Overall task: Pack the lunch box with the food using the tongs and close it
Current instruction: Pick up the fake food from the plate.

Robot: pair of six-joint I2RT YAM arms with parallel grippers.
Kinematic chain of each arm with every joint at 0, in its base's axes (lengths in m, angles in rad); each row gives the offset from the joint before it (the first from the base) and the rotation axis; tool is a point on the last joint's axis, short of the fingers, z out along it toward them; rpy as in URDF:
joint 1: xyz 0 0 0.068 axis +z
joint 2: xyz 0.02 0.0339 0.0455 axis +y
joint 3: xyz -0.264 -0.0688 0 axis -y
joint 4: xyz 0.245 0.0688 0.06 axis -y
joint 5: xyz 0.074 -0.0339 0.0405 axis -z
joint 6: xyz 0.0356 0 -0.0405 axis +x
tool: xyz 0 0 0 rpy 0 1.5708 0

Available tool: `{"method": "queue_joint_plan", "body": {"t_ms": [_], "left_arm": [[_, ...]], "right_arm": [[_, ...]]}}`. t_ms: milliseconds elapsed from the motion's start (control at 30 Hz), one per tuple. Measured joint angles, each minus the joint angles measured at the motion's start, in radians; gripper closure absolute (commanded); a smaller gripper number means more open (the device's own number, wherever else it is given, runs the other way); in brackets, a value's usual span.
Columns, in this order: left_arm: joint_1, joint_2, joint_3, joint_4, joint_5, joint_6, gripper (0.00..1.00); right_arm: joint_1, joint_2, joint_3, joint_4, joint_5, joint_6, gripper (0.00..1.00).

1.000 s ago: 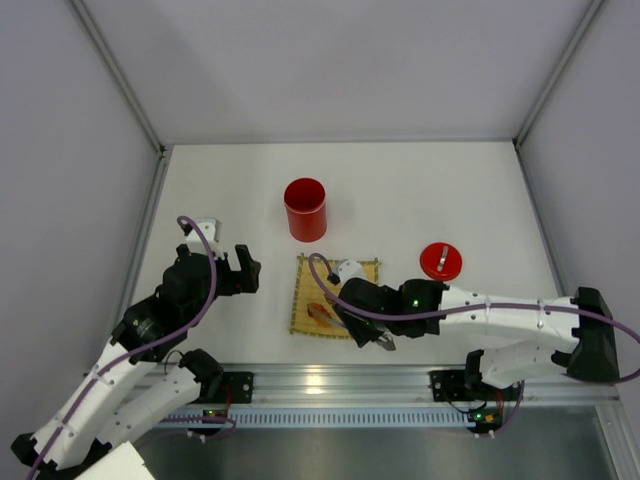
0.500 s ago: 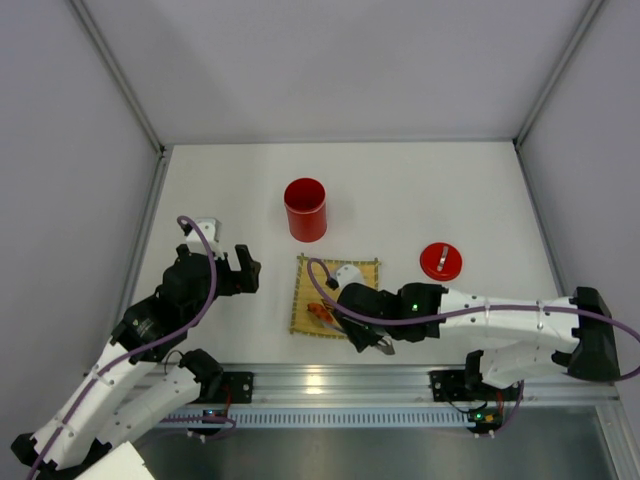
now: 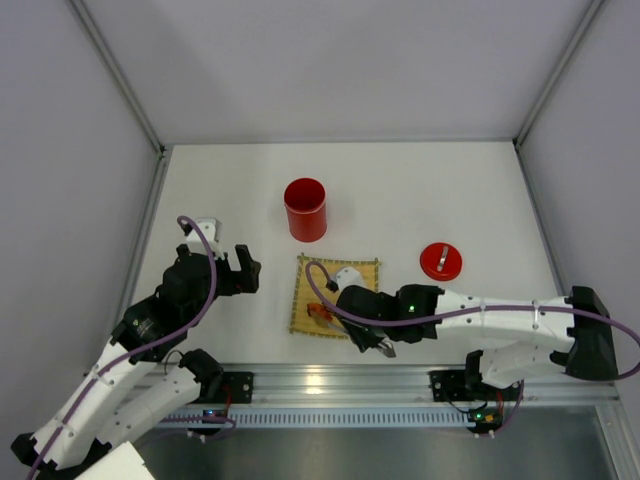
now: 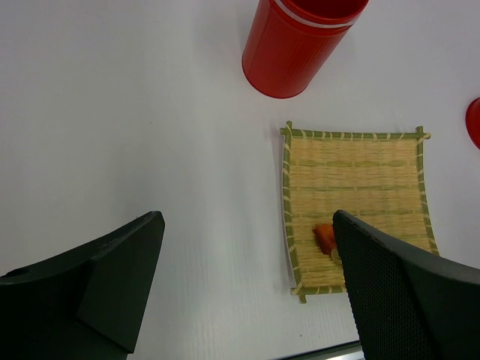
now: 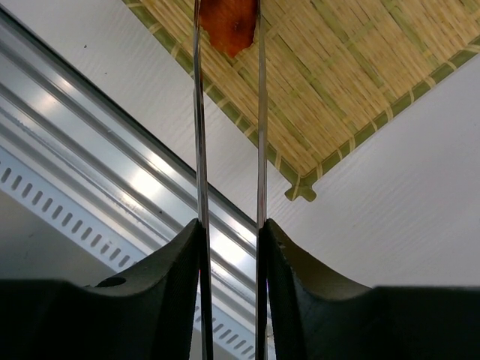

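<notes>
1. Working over the near-left part of the bamboo mat [image 3: 345, 270] with the right gripper [image 5: 229, 232], its fingers clamping both slim arms of the tongs [image 5: 199, 112].
2. Bracketing a red-orange food slice [image 5: 229, 22] between the tong arms, on the mat close to its near edge; both arms appearing to touch the slice.
3. Holding the left gripper [image 4: 244, 221] spread wide and empty, left of the mat and well apart from it.
4. Standing the lunch box [image 3: 305, 208] upright and uncovered just beyond the mat's far-left corner.
5. Resting the lid [image 3: 440, 261] flat, handle up, right of the mat and apart from it.
</notes>
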Motion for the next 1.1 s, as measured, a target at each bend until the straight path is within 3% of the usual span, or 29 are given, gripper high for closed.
{"method": "queue_joint_plan", "body": {"t_ms": [233, 567, 767, 1100], "left_arm": [[0.0, 0.0, 0.0, 0.0, 0.0, 0.0, 0.01], [0.0, 0.0, 0.0, 0.0, 0.0, 0.0, 0.01], [-0.001, 0.0, 0.0, 0.0, 0.0, 0.0, 0.01], [-0.003, 0.0, 0.0, 0.0, 0.0, 0.0, 0.01]], "right_arm": [[0.0, 0.001, 0.033, -0.019, 0.023, 0.0, 0.73], [-0.027, -0.002, 0.218, -0.078, 0.097, -0.032, 0.74], [-0.196, 0.02, 0.394, -0.095, 0.103, -0.117, 0.74], [-0.4, 0.241, 0.735, -0.083, 0.069, -0.223, 0.74]]}}
